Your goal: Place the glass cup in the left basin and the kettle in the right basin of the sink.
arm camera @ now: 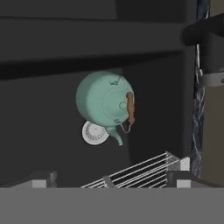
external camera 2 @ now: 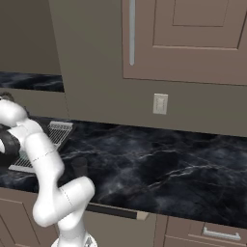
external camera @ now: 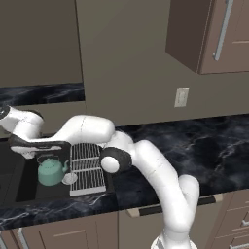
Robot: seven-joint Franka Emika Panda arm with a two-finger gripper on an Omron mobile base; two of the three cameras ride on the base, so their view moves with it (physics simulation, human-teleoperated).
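Kettle point(arm camera: 104, 103) upright in right basin point(arm camera: 52, 144), end effector point(arm camera: 111, 179) open

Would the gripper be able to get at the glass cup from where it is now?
Probably yes. The glass cup stands alone on the dark counter, nothing beside it. The open gripper hangs over the kettle in the right basin, so the arm must swing back.

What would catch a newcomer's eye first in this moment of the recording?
The mint-green kettle stands out first: it sits upright in the right basin of the black sink, beside the white wire rack. The hand view looks down on it, with the round white drain beside its spout. The white arm stretches over the basin, its tool open above the kettle.
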